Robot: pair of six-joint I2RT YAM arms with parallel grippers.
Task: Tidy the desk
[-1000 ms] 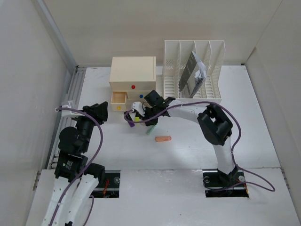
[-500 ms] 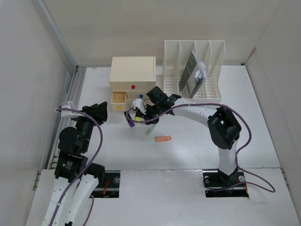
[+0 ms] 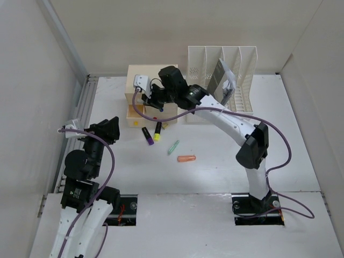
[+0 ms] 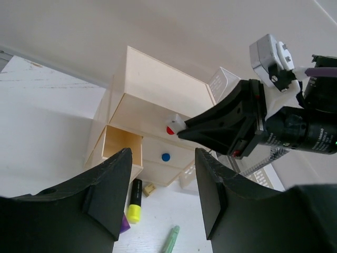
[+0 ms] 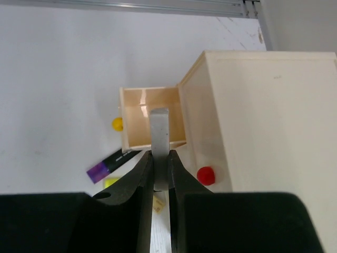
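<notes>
The desk [image 3: 215, 177] is a wide white tabletop. A cream drawer box [image 3: 152, 80] stands at its back, with its lower left drawer [image 3: 134, 111] pulled open. My right gripper [image 5: 159, 158] is shut on a small white block [image 5: 159, 129] and holds it above the open drawer [image 5: 138, 121]; it also shows in the top view [image 3: 152, 102]. My left gripper [image 4: 163, 211] is open and empty, raised left of the box and facing it; it also shows in the top view [image 3: 110, 130].
A purple marker [image 3: 147, 135], a yellow highlighter [image 3: 157, 132], a green pen [image 3: 173, 147] and an orange item [image 3: 186, 158] lie in front of the box. A small tan block [image 4: 149, 190] lies by the box. A white file rack [image 3: 221, 59] holds a dark booklet [image 3: 217, 83].
My right gripper has risen from the desk by the markers and moved back and left, carrying the white block to above the open drawer. The left arm has barely moved.
</notes>
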